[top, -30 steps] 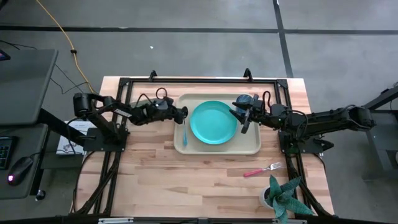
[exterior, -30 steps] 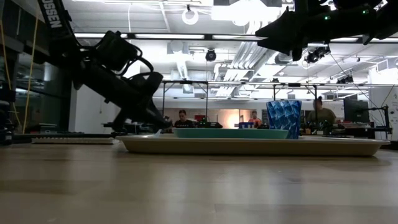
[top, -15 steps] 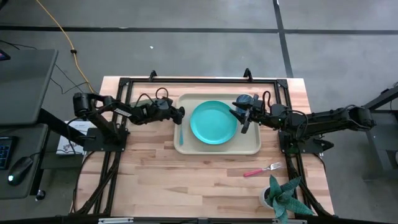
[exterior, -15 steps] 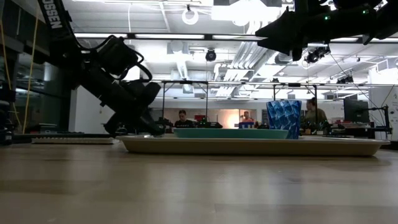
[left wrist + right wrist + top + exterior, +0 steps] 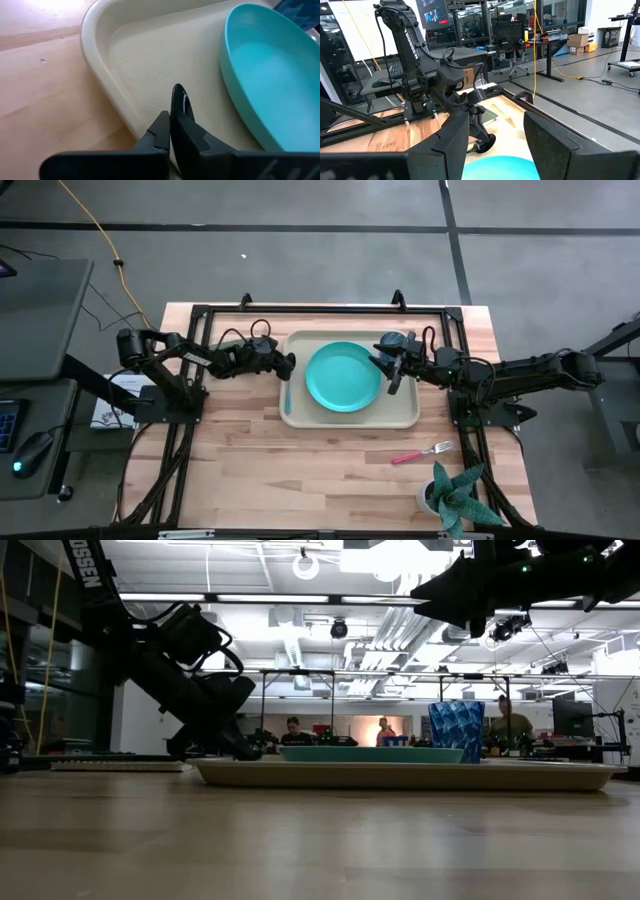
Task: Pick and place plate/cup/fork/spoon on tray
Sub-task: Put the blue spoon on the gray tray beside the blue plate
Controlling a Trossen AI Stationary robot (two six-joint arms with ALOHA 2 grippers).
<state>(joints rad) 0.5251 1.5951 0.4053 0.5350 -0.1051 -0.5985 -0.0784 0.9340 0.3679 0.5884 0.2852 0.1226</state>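
Note:
The beige tray point(image 5: 405, 416) lies mid-table with the turquoise plate point(image 5: 343, 378) flat in it. The blue cup point(image 5: 456, 732) stands upright on the tray's right part, right of the plate. My right gripper point(image 5: 386, 366) hangs open well above the cup point(image 5: 392, 341). My left gripper point(image 5: 290, 363) is at the tray's left rim, shut on the spoon point(image 5: 288, 396). The red-handled fork point(image 5: 422, 452) lies on the bare table near the front right. My left gripper pinches the spoon's dark bowl point(image 5: 179, 100) between its two fingers, and the bowl stands edge-on past the fingertips. The fingers come slanting down from the table's left. The light blue handle point(image 5: 288, 400) lies inside the tray along its left rim, pointing toward the near edge.
A white pot with a spiky green plant point(image 5: 452, 492) stands at the front right corner, near the fork. Black frame rails point(image 5: 320, 310) run along the table's far edge and sides. Bare wood point(image 5: 300, 470) lies in front of the tray.
My left gripper has drawn back toward the table's left edge and sunk a little, still shut. The spoon has gone with it, its handle sliding from near the plate to the tray's left rim.

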